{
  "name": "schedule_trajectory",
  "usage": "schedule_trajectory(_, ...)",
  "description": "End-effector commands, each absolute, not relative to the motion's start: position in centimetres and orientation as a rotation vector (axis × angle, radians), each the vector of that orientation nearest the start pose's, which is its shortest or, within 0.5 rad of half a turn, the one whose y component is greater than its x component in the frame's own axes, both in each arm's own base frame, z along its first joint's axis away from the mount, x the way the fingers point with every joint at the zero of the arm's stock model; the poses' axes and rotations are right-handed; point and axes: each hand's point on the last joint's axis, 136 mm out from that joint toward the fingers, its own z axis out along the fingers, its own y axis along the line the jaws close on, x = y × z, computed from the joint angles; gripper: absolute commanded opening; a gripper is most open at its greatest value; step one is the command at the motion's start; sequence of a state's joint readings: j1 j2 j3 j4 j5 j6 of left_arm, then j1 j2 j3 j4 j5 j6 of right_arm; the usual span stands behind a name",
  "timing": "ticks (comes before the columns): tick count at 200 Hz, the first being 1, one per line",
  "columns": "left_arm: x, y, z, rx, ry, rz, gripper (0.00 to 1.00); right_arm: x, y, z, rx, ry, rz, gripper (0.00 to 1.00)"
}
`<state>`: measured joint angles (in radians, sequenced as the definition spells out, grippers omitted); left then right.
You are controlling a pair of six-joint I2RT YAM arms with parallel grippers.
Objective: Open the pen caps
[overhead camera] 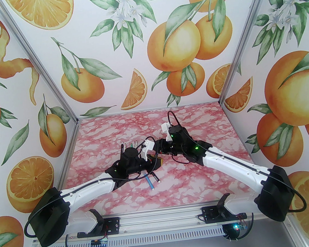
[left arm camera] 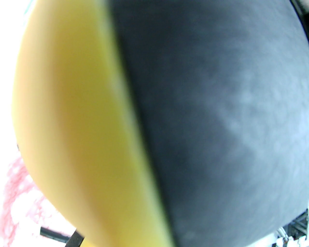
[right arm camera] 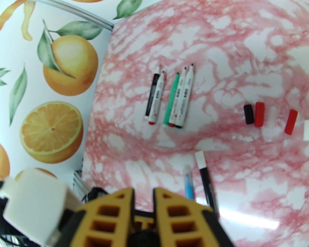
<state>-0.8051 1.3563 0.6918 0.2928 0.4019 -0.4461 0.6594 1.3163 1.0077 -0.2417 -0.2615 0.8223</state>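
Caps: four lay loose on the table (right arm camera: 241,60), well beyond my right pincer (right arm camera: 143,191) and off to its right. The black cap (right arm camera: 248,114) and a red cap (right arm camera: 259,114) were side by side. A second red cap (right arm camera: 291,121) sat further right, and a white cap (right arm camera: 306,130) was cut off at the frame edge.

A fifth, white cap (right arm camera: 200,159) was on the black pen (right arm camera: 206,183), which lay just past my right fingertips, slightly right. The blue pen (right arm camera: 189,184) lay beside it, nearly parallel; I couldn't tell if it was capped.

A row of five pens (right arm camera: 171,99) lay further out, straight ahead of the right pincer. They were close together, nibs bare and pointing away from me.

Right pincer: fingers (right arm camera: 169,212) a slim gap apart, table visible through the gap, nothing between the tips.

Left pincer (overhead camera: 155,163): in the top view it sat right by the right pincer's tips. The blue pen (overhead camera: 149,182) and black pen (overhead camera: 155,176) lay just on its near side. Left wrist cam gave only a yellow and dark blur up close, so I couldn't tell whether it was apart or closed.
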Motion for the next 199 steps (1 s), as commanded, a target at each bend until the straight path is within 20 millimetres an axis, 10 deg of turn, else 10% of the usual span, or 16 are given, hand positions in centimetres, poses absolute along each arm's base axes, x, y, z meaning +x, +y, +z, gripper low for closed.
schedule_trajectory(1,21.6,-34.1,18.9,0.732,2.008,-1.306,0.00,33.9,24.4,26.6,0.116,2.097,1.035,0.07)
schedule_trajectory(112,22.0,-33.0,19.7,0.706,1.999,-1.352,0.00,33.7,24.1,29.5,0.036,1.930,1.185,0.11)
schedule_trajectory(199,25.0,-28.6,19.9,0.524,2.053,-0.970,0.00,33.4,16.8,18.6,0.025,2.365,0.532,0.12)
